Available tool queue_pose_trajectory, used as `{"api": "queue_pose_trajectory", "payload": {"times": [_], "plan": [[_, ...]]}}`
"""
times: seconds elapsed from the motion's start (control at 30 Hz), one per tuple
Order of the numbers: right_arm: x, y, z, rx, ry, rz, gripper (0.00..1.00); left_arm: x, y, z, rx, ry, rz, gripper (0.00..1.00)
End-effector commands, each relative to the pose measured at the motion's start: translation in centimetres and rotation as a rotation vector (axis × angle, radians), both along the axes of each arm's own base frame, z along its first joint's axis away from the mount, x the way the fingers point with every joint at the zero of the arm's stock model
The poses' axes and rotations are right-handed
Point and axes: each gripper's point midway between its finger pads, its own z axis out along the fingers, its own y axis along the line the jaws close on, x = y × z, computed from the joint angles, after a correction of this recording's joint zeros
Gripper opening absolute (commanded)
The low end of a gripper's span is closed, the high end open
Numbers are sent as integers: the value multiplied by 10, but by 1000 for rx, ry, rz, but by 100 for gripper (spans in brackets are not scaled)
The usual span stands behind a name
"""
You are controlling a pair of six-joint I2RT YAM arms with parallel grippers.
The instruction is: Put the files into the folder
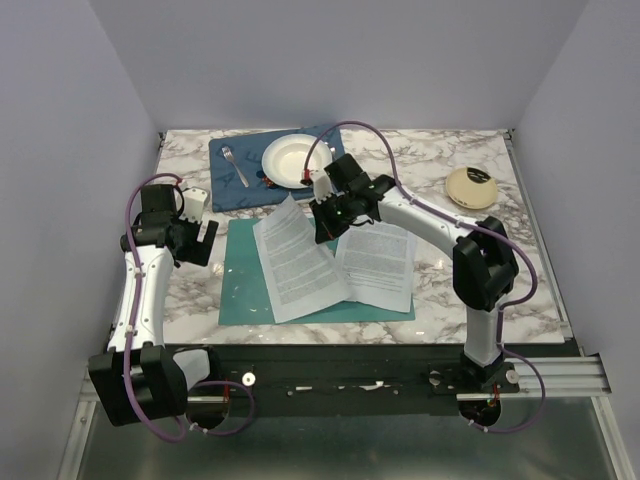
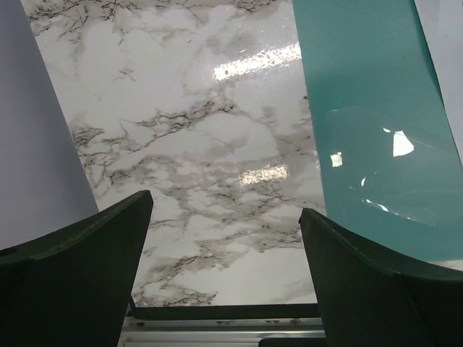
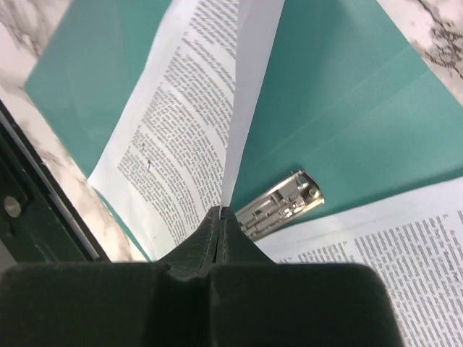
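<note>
The teal folder lies open and flat on the marble table. The files are white printed sheets. One sheet stands tilted up over the folder's middle, and my right gripper is shut on its right-hand long edge. In the right wrist view the jaws pinch that sheet just above the metal spine clip. A second sheet lies flat on the folder's right half. My left gripper hovers open just left of the folder, with nothing between its fingers.
A dark blue placemat at the back holds a fork and a white bowl, close behind the right gripper. A round tan object sits at the back right. The table's front edge runs below the folder.
</note>
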Motion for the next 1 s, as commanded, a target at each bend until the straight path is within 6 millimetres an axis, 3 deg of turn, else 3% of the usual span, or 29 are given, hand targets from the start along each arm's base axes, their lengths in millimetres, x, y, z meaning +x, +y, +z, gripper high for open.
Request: {"api": "queue_pose_trajectory", "payload": {"times": [0.0, 0.27, 0.47, 0.97], "plan": [[6, -25, 12, -106, -72, 3, 0, 1, 5, -3, 20, 6, -6, 99], [4, -43, 35, -131, -106, -1, 0, 0, 5, -5, 24, 8, -15, 99], [6, -53, 34, -161, -125, -15, 0, -2, 5, -9, 25, 13, -15, 99], [-4, -31, 38, -49, -61, 21, 0, -2, 4, -9, 20, 14, -11, 99]]}}
